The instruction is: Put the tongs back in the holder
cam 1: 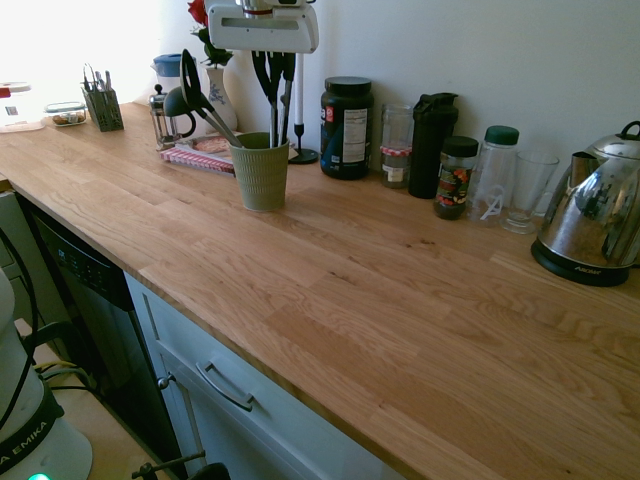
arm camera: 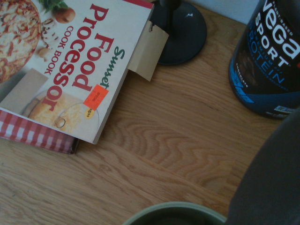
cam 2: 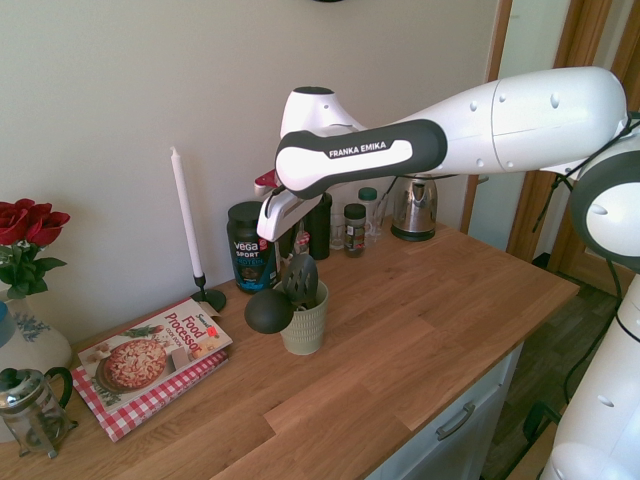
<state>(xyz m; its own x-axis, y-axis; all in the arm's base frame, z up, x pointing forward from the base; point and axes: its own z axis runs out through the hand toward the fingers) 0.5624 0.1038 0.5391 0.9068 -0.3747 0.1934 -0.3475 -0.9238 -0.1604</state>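
Observation:
The sage-green ribbed holder (cam 1: 260,172) stands on the wooden counter and also shows in the second exterior view (cam 2: 304,325). A black ladle (cam 1: 178,100) and a slotted spoon (cam 2: 302,278) lean out of it. My gripper (cam 1: 275,90) hangs straight above the holder, shut on the tongs (cam 1: 274,122). The tongs hang upright, and their lower ends reach down inside the holder's rim. In the wrist view the holder's rim (arm camera: 176,213) sits at the near edge. A blurred grey shape (arm camera: 272,178) rises beside it, and I cannot tell what it is.
Behind the holder lie a cookbook (cam 2: 150,355) on a checked cloth, a black candle stand (cam 2: 208,297) and a dark protein tub (cam 1: 346,128). Jars, a bottle, a glass (cam 1: 528,190) and a steel kettle (cam 1: 590,215) line the wall. A French press (cam 1: 165,115) stands further left.

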